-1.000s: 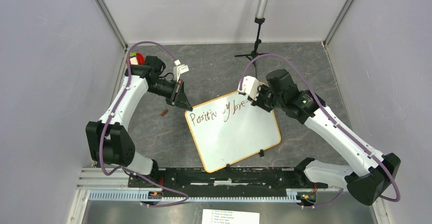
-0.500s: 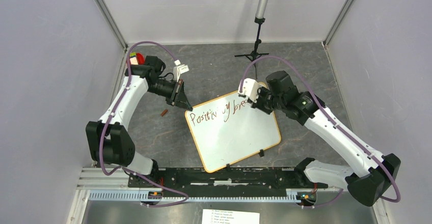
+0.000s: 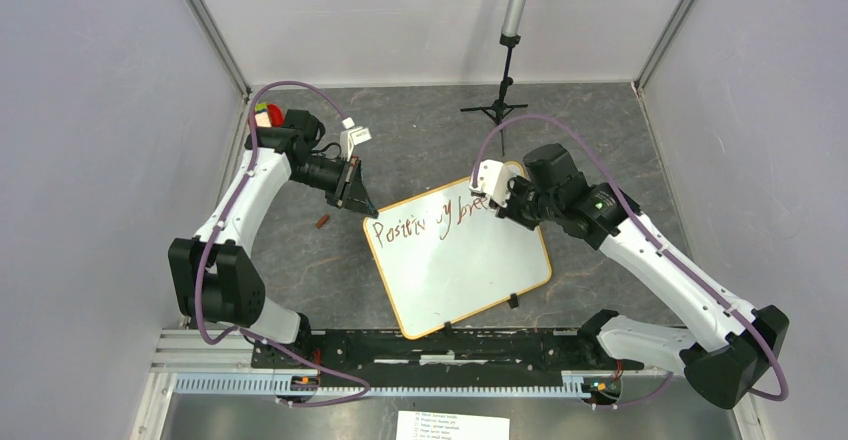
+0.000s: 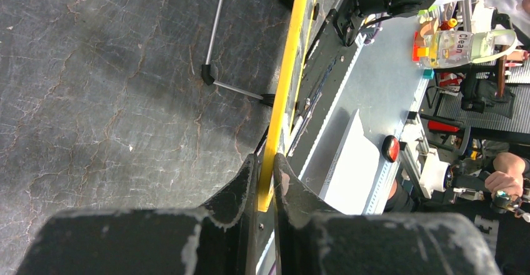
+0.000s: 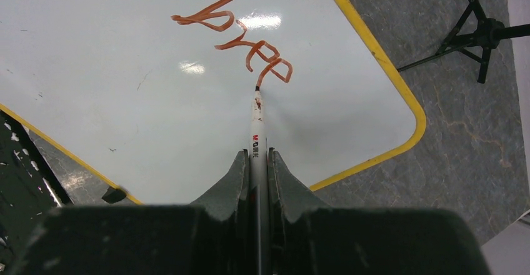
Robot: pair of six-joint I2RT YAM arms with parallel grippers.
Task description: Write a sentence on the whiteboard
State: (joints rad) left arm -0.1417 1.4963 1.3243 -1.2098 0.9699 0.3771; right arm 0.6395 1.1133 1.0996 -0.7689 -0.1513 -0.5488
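The whiteboard (image 3: pixel 460 260) lies tilted on the dark table, yellow-rimmed. The sentence (image 3: pixel 430 222) runs along its far edge in brownish-red and reads about "Positivity bre". My left gripper (image 3: pixel 360 205) is shut on the whiteboard's far-left corner; the left wrist view shows the yellow rim (image 4: pixel 284 81) pinched between the fingers of the left gripper (image 4: pixel 265 162). My right gripper (image 3: pixel 497 205) is shut on a white marker (image 5: pixel 257 122). In the right wrist view the marker's tip touches the whiteboard (image 5: pixel 125 112) just below the last letters of the sentence (image 5: pixel 250 53), ahead of the right gripper (image 5: pixel 257 156).
A black tripod stand (image 3: pixel 500 100) rises behind the board. A small brown cap (image 3: pixel 322 222) lies left of the board. A black clip (image 3: pixel 513 300) sits on the board's near edge. Coloured items (image 3: pixel 268 115) are at the far left, a printed sheet (image 3: pixel 452 425) by the rail.
The right gripper has shifted slightly toward the near side with the marker, extending the last letters. The left arm and the board have stayed still.
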